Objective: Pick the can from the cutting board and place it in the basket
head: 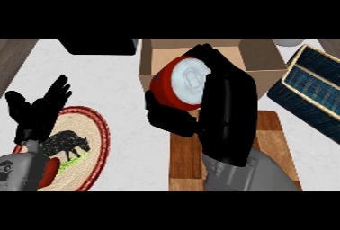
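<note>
I have the can (181, 87) in my right hand (225, 114). The fingers and thumb are curled round it, so the can is up off the cutting board (274, 134), which lies below my hand toward 6 o'clock. The can is red with a pale round end. That end faces up at me and leans a bit toward 2 o'clock, so its long line runs from there down toward 8 o'clock. It is tipped, not standing straight.

The dark blue basket (312, 92) sits at about 3 o'clock from the can, well apart from it. A brown cardboard box (256, 54) is just behind the can, at 12 o'clock. I think my next move is to carry the can across to 3 o'clock, not into the box.

My left hand (40, 108) rests open, fingers up, at 9 o'clock, over a woven plate (90, 134) with a red rim. The right hand is much nearer the basket.
</note>
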